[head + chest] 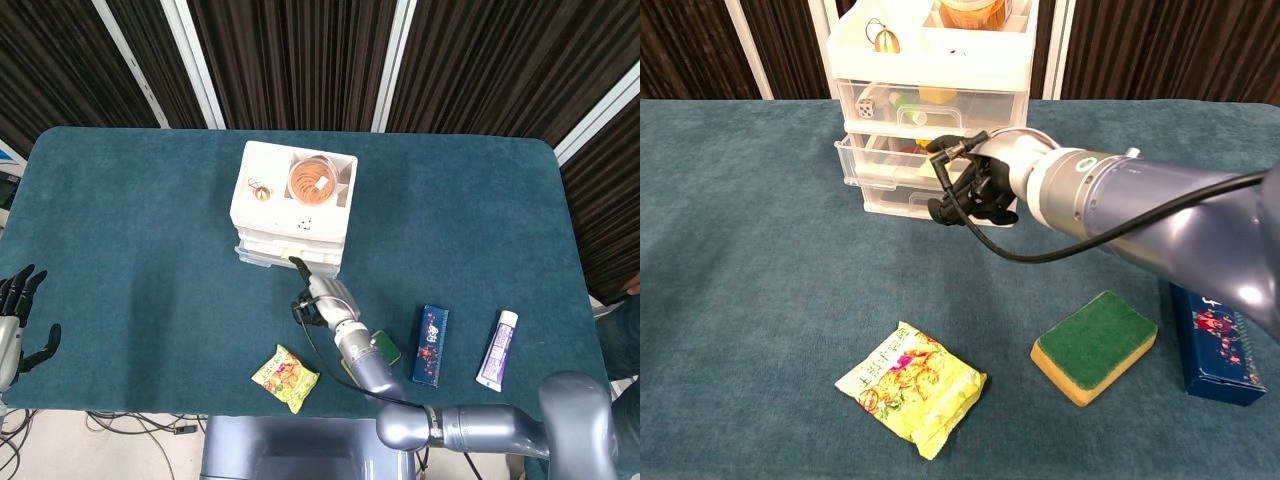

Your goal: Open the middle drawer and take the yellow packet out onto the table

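The right hand (pixel 975 188), fingers curled and holding nothing, is placed against the open middle drawer (pixel 872 158) (presumably to close it); the yellow packet (pixel 912 387) lies near the table's (pixel 740 300) front edge.

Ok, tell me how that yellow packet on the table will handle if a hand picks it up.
The yellow packet looks crinkled and puffy, so it is probably floppy and light. Its glossy film may slip between fingers. Lying flat on the cloth, it is unlikely to roll.
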Available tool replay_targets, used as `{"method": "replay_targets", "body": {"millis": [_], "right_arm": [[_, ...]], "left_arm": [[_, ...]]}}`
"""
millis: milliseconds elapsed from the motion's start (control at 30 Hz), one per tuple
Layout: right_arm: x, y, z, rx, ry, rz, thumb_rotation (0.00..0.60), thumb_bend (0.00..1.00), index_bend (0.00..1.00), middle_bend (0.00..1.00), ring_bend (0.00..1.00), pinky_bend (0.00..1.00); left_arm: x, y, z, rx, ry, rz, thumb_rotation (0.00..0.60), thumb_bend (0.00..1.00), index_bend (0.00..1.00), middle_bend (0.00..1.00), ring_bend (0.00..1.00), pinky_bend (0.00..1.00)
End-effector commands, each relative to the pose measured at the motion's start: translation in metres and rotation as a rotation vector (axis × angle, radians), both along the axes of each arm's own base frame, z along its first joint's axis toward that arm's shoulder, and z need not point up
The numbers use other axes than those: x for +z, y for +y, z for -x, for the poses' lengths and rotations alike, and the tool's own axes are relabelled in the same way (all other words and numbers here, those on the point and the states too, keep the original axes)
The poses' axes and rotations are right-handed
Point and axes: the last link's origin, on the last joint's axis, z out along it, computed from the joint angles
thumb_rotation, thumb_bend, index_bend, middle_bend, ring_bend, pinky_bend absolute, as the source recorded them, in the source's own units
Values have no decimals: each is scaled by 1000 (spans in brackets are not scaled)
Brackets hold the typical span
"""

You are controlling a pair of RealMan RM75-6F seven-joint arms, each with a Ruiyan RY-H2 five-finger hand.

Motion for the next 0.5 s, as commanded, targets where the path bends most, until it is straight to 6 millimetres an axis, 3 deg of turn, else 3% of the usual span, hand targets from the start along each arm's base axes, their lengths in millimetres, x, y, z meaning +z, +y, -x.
{"method": "replay_targets", "body": {"millis": [33, 500], "right_arm": [[0, -1, -2, -1, 6, -2, 600, 588, 19, 795, 928, 944], [-5, -2, -11, -2, 53, -27, 600, 588, 19, 795, 928, 944]], "left_arm": [[0, 0, 0, 0, 0, 0, 600, 438, 61, 5, 0, 0], [0, 0, 0, 0, -1, 3, 600, 438, 63, 5, 0, 0]]}}
